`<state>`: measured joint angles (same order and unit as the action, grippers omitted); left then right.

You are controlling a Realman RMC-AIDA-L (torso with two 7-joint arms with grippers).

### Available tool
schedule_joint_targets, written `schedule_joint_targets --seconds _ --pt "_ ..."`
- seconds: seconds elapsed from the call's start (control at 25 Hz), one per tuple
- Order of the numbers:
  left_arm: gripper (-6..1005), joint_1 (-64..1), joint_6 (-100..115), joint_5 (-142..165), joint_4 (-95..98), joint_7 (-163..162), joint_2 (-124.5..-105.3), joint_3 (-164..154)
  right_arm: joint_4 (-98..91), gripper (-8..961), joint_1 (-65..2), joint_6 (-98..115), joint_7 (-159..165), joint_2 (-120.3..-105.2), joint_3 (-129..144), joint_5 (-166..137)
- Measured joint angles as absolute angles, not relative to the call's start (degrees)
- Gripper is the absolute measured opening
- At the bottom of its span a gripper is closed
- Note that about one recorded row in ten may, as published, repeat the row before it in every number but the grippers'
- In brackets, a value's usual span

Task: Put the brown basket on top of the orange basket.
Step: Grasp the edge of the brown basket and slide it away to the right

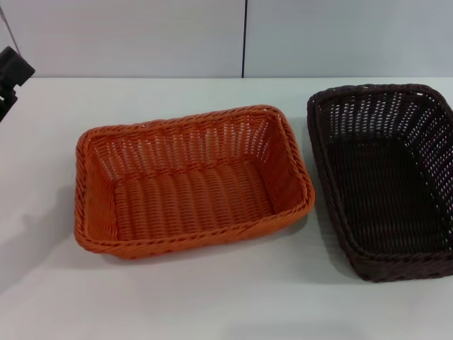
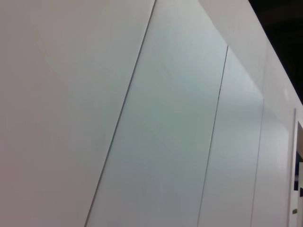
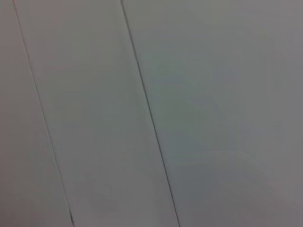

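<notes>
Only a dark part of the left gripper (image 1: pixel 13 76) is seen at the head view's left edge, raised and well clear; whether its fingers are parted cannot be told. No right gripper is shown. The orange basket (image 1: pixel 191 180) lies open-side up mid-table, ready to receive the brown basket (image 1: pixel 386 177), which rests untouched just beside it on the right.

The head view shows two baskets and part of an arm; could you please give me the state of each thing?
orange basket: upright, empty, on the table, nothing stacked on it.
brown basket: upright, empty, on the table beside the orange one, on its right, apart from it.
left gripper: at the far left edge, away from both baskets.
right gripper: not in view.
</notes>
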<state>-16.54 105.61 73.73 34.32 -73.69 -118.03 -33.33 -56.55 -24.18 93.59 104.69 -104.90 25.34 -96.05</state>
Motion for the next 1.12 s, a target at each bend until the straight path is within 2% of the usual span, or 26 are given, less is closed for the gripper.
schedule_joint_targets --seconds 0.12,0.16,0.2,0.32,0.52,0.56,0.6,0.72,0.76,0.8,0.92,0.96,1.12 --pt "265 -16.5 105.7 73.3 34.2 -73.2 -118.09 -33.3 -60.2 583 -27.4 93.0 109.2 -103.54 25.3 -103.8" --pt "256 -16.5 105.7 72.8 33.3 -72.1 -118.16 -33.3 -60.9 584 -29.7 92.0 110.8 -102.56 25.4 -107.6" --pt "247 -16.6 105.8 72.6 32.8 -71.8 -118.16 -33.3 -60.9 584 -29.7 92.0 110.8 -102.56 25.4 -107.6" --pt "220 -16.7 105.8 72.4 32.4 -71.6 -118.14 -33.3 -60.8 584 -33.5 90.3 112.9 -101.18 26.3 -113.0" --pt "135 -17.2 105.8 72.1 31.9 -71.4 -118.16 -33.3 -59.3 584 -39.7 88.5 114.1 -101.2 27.7 -122.9" --pt "116 -17.3 105.8 72.1 31.8 -71.4 -118.16 -33.3 -57.1 584 -42.5 88.3 114.2 -100.54 28.3 -126.6" --pt "116 -17.3 105.8 72.1 31.7 -71.4 -118.17 -33.3 -57.1 584 -42.5 88.3 114.2 -100.54 28.3 -126.6" --pt "117 -17.5 105.8 72.1 31.1 -71.4 -118.18 -33.3 -53.5 583 -46.0 87.3 113.6 -98.9 31.0 -131.0" --pt "118 -17.6 105.7 72.1 30.8 -71.4 -118.17 -33.3 -51.2 583 -47.7 85.7 112.4 -97.85 34.1 -133.3" --pt "118 -17.6 105.6 72.1 30.6 -71.3 -118.15 -33.3 -51.2 583 -47.7 85.7 112.4 -97.85 34.1 -133.3" --pt "118 -17.6 105.6 72.1 30.6 -71.0 -118.14 -33.4 -48.3 583 -50.0 82.6 112.0 -96.41 38.2 -136.0" --pt "118 -17.6 105.6 72.1 30.6 -70.9 -118.14 -33.6 -45.9 583 -52.0 81.5 111.7 -95.38 40.1 -137.8" --pt "119 -17.7 105.5 72.1 30.5 -70.8 -118.12 -33.7 -43.8 584 -54.0 80.9 110.7 -94.91 41.2 -139.9"
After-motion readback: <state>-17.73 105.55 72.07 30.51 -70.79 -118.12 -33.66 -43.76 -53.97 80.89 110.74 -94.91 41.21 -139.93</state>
